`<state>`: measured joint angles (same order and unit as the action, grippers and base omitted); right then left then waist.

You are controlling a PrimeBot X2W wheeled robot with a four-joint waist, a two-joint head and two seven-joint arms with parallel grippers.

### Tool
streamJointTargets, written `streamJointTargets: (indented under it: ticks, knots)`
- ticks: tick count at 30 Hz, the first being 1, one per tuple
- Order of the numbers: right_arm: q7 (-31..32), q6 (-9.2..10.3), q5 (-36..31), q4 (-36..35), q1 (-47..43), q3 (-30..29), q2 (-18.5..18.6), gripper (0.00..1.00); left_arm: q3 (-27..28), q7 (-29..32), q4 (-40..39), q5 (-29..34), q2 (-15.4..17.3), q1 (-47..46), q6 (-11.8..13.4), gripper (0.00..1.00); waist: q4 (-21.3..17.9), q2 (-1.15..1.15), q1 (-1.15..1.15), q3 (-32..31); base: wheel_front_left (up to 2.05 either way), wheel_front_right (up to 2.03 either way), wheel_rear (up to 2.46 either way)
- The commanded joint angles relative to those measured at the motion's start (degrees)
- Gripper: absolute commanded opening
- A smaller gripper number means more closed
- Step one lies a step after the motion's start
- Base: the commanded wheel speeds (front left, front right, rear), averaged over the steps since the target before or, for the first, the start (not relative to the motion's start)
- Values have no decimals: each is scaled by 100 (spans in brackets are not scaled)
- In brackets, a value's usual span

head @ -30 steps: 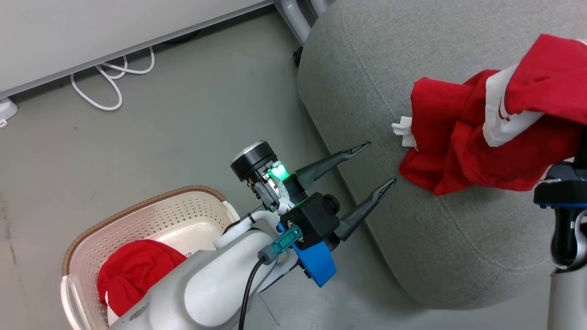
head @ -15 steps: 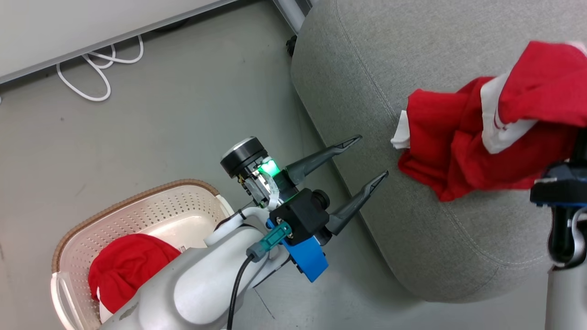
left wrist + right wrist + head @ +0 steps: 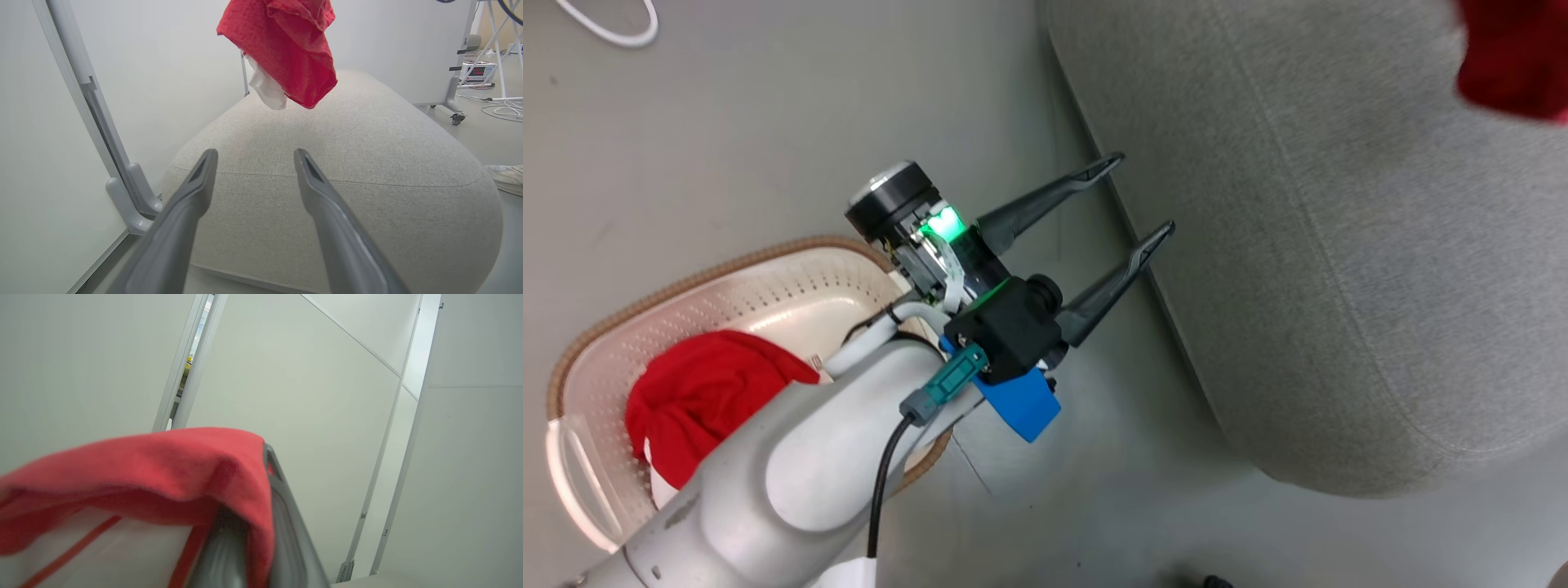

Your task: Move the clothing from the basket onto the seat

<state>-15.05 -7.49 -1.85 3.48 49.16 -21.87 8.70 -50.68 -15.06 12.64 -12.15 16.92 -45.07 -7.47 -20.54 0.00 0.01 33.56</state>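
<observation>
One piece of the red clothing (image 3: 703, 384) lies bunched in the cream basket (image 3: 727, 261) at the lower left of the head view. My left gripper (image 3: 1145, 192) hovers open and empty between the basket and the edge of the grey seat (image 3: 1339, 269). In the left wrist view, the left gripper (image 3: 255, 153) points at the seat (image 3: 327, 155). A second red garment with white trim (image 3: 286, 49) hangs above the seat there. It shows as a red corner (image 3: 1511, 57) in the head view. My right gripper (image 3: 253, 477) is shut on this garment (image 3: 143, 465), which drapes over its fingers.
A white cable (image 3: 605, 28) lies on the grey floor at the far left. A partition's grey foot (image 3: 130, 196) stands left of the seat. A wheeled panel with a small device (image 3: 476, 71) and a shoe (image 3: 506, 177) are to the seat's right.
The head camera has shifted, so the whole picture has slid upward. The held red garment has gone from draping over the seat to the upper right corner. The left gripper stays open.
</observation>
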Motion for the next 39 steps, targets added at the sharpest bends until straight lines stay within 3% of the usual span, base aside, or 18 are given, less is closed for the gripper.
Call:
streamJointTargets:
  ticks: [1,8,13,22,31,32,33,34,39]
  knots:
    - [-20,-1,12,3,318,-159,184,0,45,-18,-70,43,77,-172,-3,100,87,0,-1,466,0,0,0]
    - [-17,-1,69,512,952,-938,875,0,68,-18,-318,139,266,-565,-3,100,276,0,-1,1172,0,0,0]
    - [-18,-1,-81,1205,920,-1179,1048,0,3,-18,-414,184,374,-733,-3,100,380,0,-1,1491,0,0,0]
    - [-13,-1,-308,2457,616,-1336,868,0,-18,-18,-488,202,438,-821,3,100,505,0,-1,1770,0,0,0]
    - [-13,-1,-435,2859,382,-1299,505,0,-22,-18,-459,181,457,-769,10,100,541,0,-1,1741,0,0,0]
    - [-13,-1,-422,2831,362,-1310,492,29,-20,-18,-455,181,450,-754,17,100,542,0,-1,1710,0,0,0]
    - [-13,-1,-413,2804,322,-1307,486,50,-16,-18,-456,179,436,-740,24,100,543,0,-1,1675,0,0,0]
    - [-13,-1,-399,2765,272,-1278,486,97,-11,-18,-452,174,418,-721,32,100,543,0,-1,1629,0,0,0]
    - [-13,0,-342,2419,-210,-1123,452,100,41,-18,-426,134,285,-583,55,100,555,0,-1,1246,0,0,0]
